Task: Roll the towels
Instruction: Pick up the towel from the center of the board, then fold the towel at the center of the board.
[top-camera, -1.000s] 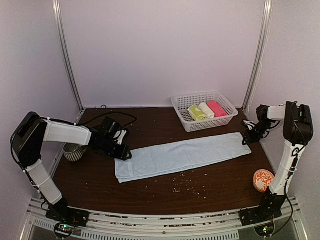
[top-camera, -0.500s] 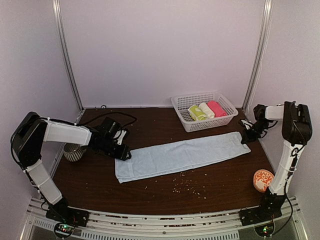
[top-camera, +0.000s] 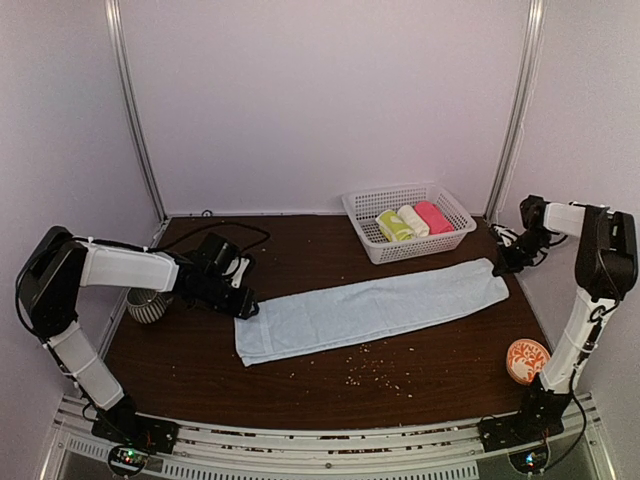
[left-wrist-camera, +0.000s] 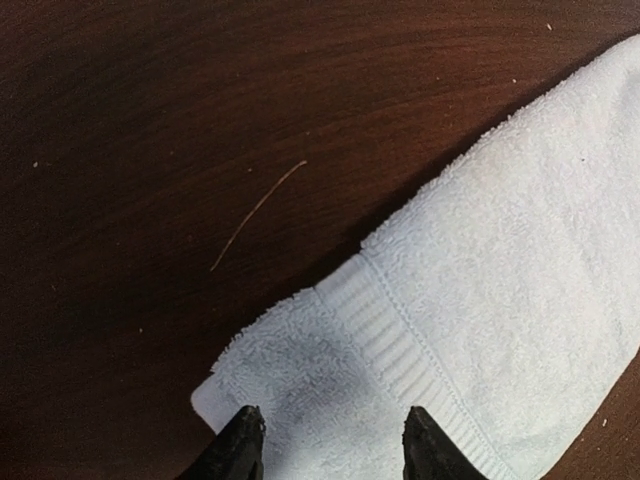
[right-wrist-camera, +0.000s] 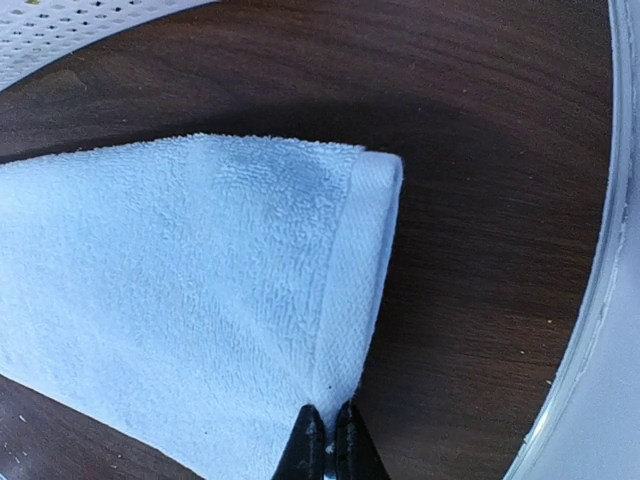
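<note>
**Overhead view:** A pale blue terry-cloth towel (top-camera: 370, 310) lies stretched out flat on a slant across the dark brown wooden table (top-camera: 300, 250), one end at near left and the other at far right. The left gripper (top-camera: 245, 308) sits at the towel's left end and the right gripper (top-camera: 503, 268) at its right end. Just behind the towel, a white plastic lattice basket (top-camera: 452, 212) holds a yellow-green and white rolled towel (top-camera: 394, 226), a cream roll (top-camera: 413, 221) and a pink roll (top-camera: 433, 217) side by side. A striped cup (top-camera: 148, 303) stands by the left arm, an orange patterned disc (top-camera: 526, 360) rests near the right arm's base, and pale crumbs (top-camera: 375, 370) dot the wood in front of the towel.

**Left wrist view:** The left gripper (left-wrist-camera: 330, 450) has its jaws spread, the black fingertips (left-wrist-camera: 240, 445) standing either side of the towel's (left-wrist-camera: 480, 260) ribbed hem corner. A thin strand (left-wrist-camera: 258, 215) lies on the bare wood.

**Right wrist view:** The right gripper (right-wrist-camera: 328, 445) has its jaws pressed together, pinching the towel's (right-wrist-camera: 180, 260) hemmed edge. The basket (right-wrist-camera: 60, 30) shows at upper left.
</note>
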